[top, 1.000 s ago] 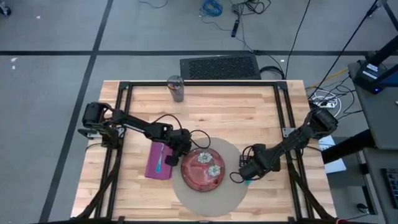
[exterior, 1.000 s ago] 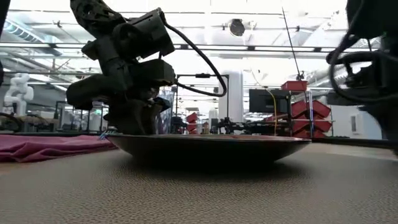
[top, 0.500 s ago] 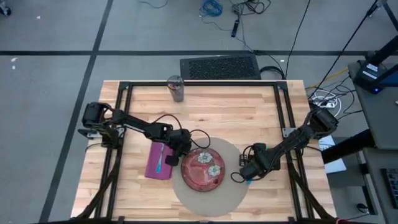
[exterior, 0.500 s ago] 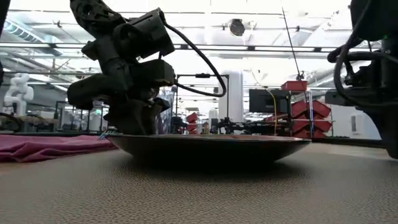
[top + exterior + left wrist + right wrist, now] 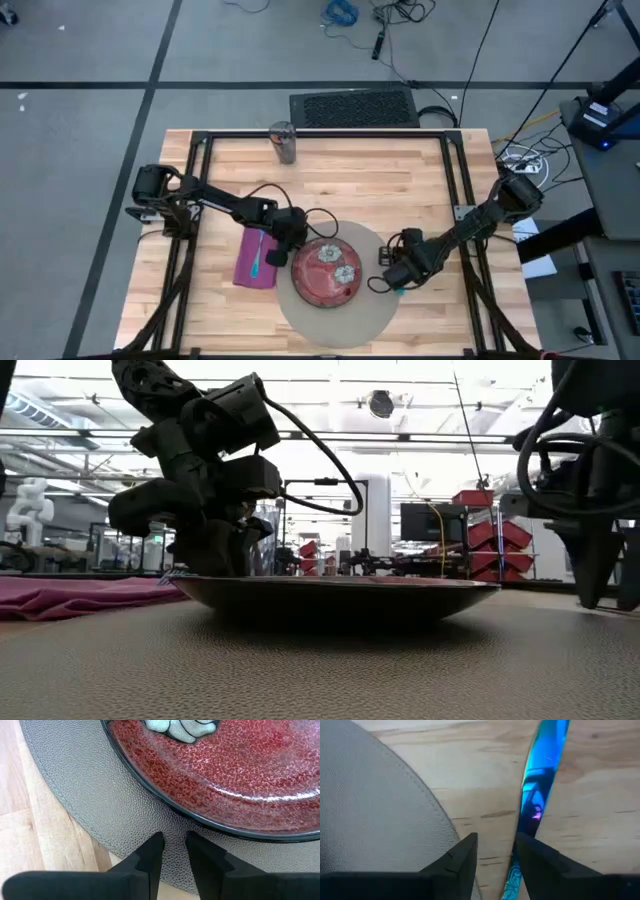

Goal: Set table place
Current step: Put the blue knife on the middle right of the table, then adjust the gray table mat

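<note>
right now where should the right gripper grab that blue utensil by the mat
Probably from straight above, across its narrow width. The blue utensil lies flat on the table, just off the mat, so only its long edges offer purchase. The right gripper is open; one finger covers part of it, so centre over it first.

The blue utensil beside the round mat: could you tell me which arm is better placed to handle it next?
The right. Its end effector hovers over the blue utensil on the table; the left end effector sits by the red plate.
</note>
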